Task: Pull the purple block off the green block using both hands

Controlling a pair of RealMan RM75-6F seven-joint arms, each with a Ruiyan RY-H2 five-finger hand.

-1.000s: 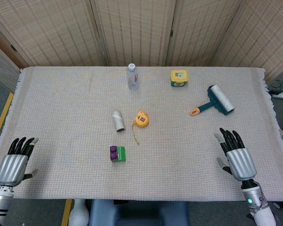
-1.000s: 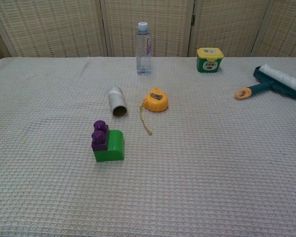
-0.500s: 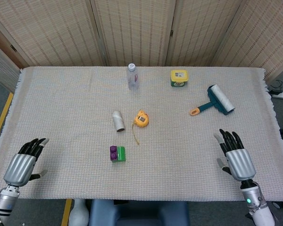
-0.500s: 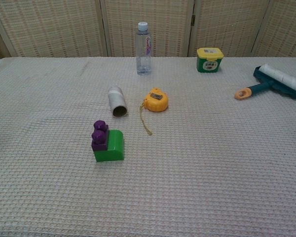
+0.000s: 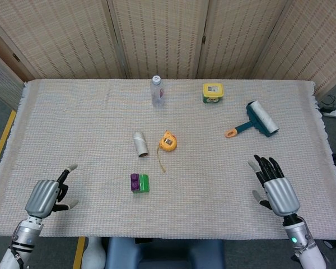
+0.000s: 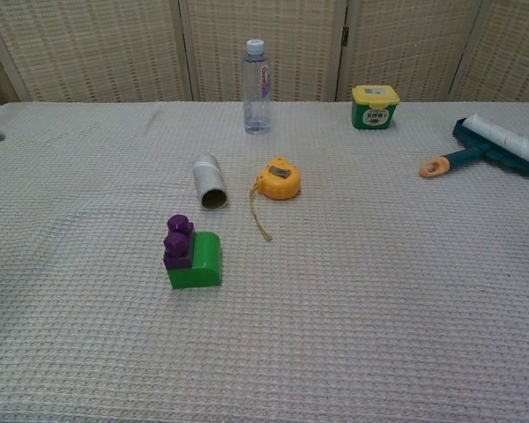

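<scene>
Left robot hand [image 5: 45, 197], empty with fingers loosely spread, now further in over the bench [image 5: 73, 123] edge than a second ago, closing toward the blocks. Right robot hand [image 5: 275, 188], empty and fanned open, shifted only slightly inward. Between the two, nearer the left one: purple block [image 5: 134, 181] seated against the green block [image 5: 143, 182], untouched, unmoved. Beyond the blocks: cardboard tube [image 5: 140, 144] and tape measure [image 5: 167, 142]. Reach only just begun; grasp and pull not yet started.

Purple block [image 6: 177, 241] seated on green block [image 6: 198, 262], its left side. Pair lies between both hands, nearer the left hand [image 5: 45, 196], well apart from the right hand [image 5: 274, 188].
</scene>
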